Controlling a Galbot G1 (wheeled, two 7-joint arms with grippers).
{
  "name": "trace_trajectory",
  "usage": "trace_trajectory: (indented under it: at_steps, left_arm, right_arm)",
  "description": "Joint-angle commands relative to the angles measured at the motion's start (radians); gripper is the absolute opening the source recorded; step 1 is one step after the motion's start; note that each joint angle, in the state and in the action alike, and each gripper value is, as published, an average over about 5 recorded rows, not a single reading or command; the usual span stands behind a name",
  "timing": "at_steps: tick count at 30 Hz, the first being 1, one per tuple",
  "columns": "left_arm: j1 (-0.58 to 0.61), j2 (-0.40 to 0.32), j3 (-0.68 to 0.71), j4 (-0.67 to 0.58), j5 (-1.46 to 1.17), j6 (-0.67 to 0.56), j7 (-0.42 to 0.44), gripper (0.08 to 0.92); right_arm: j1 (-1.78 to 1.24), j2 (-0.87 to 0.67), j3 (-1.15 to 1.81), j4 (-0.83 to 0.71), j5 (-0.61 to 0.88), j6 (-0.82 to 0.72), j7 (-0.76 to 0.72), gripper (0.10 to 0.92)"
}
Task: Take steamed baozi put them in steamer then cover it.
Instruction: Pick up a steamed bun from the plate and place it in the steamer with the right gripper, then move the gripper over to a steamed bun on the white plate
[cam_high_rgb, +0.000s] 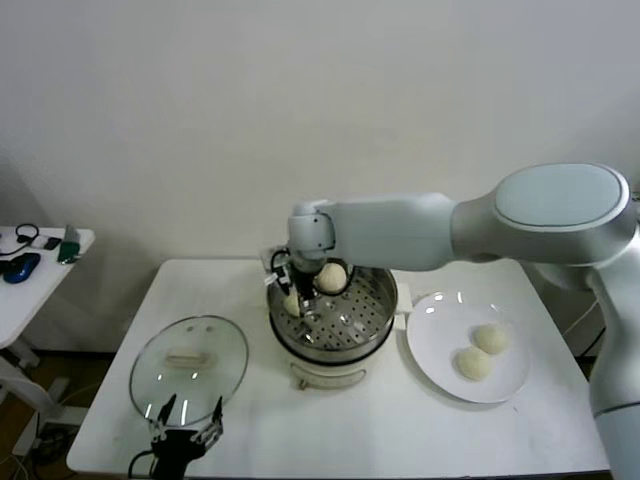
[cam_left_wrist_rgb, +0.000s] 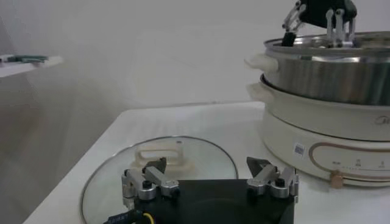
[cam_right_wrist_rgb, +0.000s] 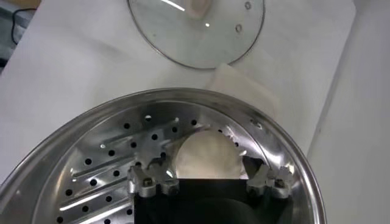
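White tabletop carrying all items; the steamer, a perforated stainless basket on a white electric pot base, serves as landmark. To the steamer's left lies the cover, a glass lid set flat with its white handle up, apparently kept aside until loading ends. To the steamer's right, a white plate holds two steamed baozi. Right gripper reaches down inside the steamer at its left wall, jaws spread on either side of a bun resting on the perforated floor, probably just being set down; another bun sits at the far rim. Left gripper waits low beside the cover, jaws open and empty.
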Motion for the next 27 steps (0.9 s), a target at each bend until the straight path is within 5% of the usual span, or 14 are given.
trace_trajectory:
  at_steps: [1, 6, 13, 20, 27]
  left_arm:
    - [0.001, -0.004, 0.011, -0.016, 0.011, 0.007, 0.004, 0.823]
    - [-0.002, -0.004, 0.026, -0.018, 0.019, 0.008, 0.006, 0.823]
    - [-0.018, -0.003, 0.034, -0.024, 0.022, 0.015, 0.012, 0.823]
    - [-0.029, -0.009, 0.033, -0.018, 0.031, 0.014, 0.017, 0.823]
    - [-0.021, -0.018, 0.028, -0.017, 0.041, 0.015, 0.019, 0.823]
  right_arm:
    - [0.188, -0.145, -0.054, 0.080, 0.020, 0.094, -0.115, 0.822]
    - [0.368, -0.406, -0.156, 0.220, 0.037, 0.152, -0.216, 0.823]
    - [0.415, -0.722, -0.341, 0.365, -0.149, 0.170, -0.203, 0.823]
    - [0.111, -0.900, -0.209, 0.336, -0.375, 0.147, -0.161, 0.823]
    - [-0.279, -0.922, 0.103, 0.241, -0.490, 0.126, -0.141, 0.823]
